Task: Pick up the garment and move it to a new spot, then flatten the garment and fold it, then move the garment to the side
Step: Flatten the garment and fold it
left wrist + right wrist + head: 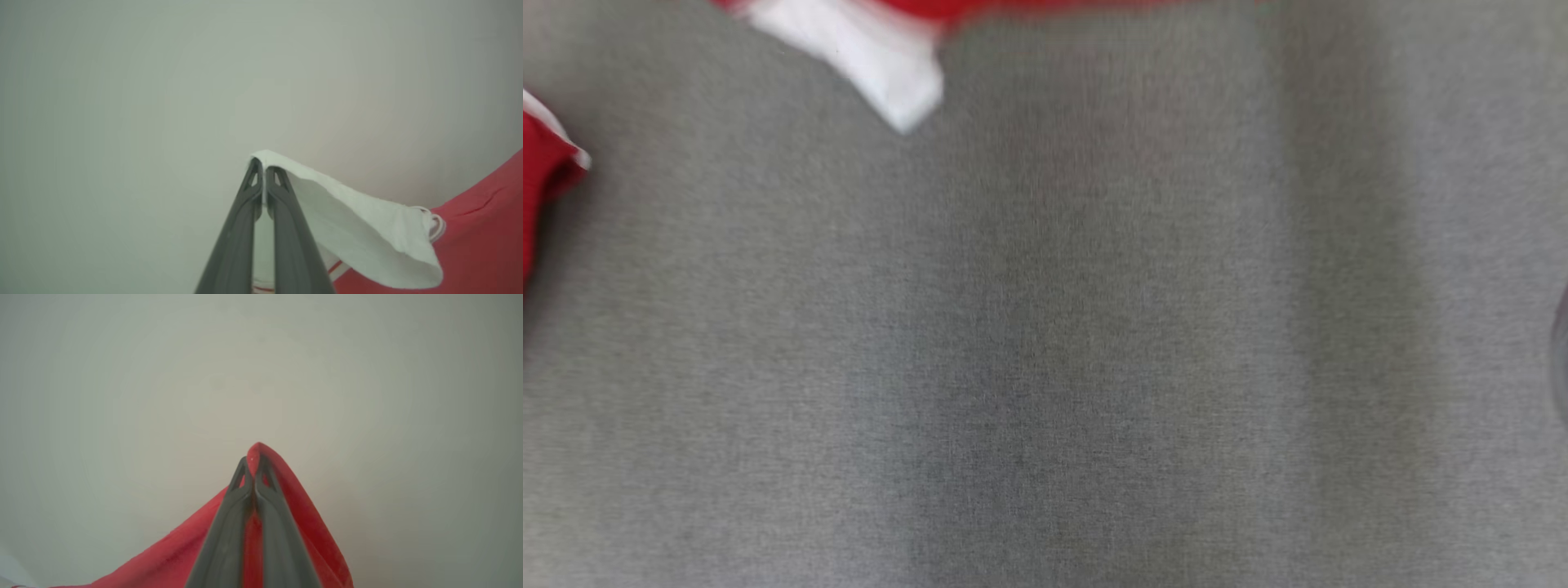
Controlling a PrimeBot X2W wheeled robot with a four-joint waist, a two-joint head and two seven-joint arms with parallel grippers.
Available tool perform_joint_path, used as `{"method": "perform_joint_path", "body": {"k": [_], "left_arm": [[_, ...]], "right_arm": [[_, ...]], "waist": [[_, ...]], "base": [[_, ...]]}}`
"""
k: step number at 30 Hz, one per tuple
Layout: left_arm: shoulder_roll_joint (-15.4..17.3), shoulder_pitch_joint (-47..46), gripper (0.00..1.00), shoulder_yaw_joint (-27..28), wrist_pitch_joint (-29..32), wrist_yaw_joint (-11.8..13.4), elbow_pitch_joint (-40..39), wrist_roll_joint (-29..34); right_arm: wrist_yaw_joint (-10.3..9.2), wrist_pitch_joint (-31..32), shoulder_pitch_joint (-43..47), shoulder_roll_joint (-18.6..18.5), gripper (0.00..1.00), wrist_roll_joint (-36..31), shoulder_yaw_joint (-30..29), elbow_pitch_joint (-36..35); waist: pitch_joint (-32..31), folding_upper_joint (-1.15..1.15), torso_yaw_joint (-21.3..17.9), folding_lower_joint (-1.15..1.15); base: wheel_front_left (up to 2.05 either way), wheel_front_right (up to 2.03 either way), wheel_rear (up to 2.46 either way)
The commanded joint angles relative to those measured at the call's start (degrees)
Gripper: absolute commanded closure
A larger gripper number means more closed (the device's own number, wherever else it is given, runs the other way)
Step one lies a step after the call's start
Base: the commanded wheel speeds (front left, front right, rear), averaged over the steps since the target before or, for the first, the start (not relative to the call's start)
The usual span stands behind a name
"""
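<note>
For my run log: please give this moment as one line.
left gripper: shut on garment, white part | right gripper: shut on garment, red fold | head view: blurred, garment at top and left edges

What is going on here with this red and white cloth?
A two-armed robot is handling a red and white garment. Its left gripper is shut on a white part of it, and its right gripper is shut on a red fold. In the blurred head view, parts of the garment show at the top and left edges of the gray surface.
</note>
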Motion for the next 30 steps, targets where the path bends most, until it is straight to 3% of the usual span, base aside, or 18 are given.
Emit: {"method": "perform_joint_path", "body": {"k": [1,9,16,25,30], "left_arm": [[0.1,-3.5,1.0,-1.0,-1.2,0.2,1.8,0.0],[-2.2,-15.5,1.0,-7.0,-5.8,0.2,10.9,-0.8],[-3.9,-18.5,1.0,-11.5,-10.1,0.2,16.5,-3.1],[-5.2,-10.9,1.0,-15.9,-15.4,0.1,17.3,-9.3],[-1.2,1.1,1.0,-18.8,-16.7,0.1,9.7,-14.0]], "right_arm": [[-0.09,-1.1,-2.8,0.4,1.0,-0.6,0.2,1.5],[-0.09,-5.4,-12.8,-0.3,1.0,-3.3,0.7,9.8],[-0.08,-7.8,-13.5,-0.5,1.0,-2.1,3.7,13.3],[-0.04,-6.3,-2.1,-4.1,1.0,4.7,14.6,7.2],[-0.04,-6.4,11.5,-8.3,1.0,13.2,20.9,-1.1]], "waist": [[4.9,-0.02,-0.4,-0.03],[7.0,-0.02,0.4,-0.03],[7.7,-0.02,0.6,-0.03],[2.0,-0.02,1.0,-0.03],[-3.9,-0.02,0.1,-0.03]], "base": [[0.0,0.0,0.0],[0.0,0.0,0.0],[0.0,0.0,0.0],[0.0,0.0,0.0],[0.0,0.0,0.0]]}}
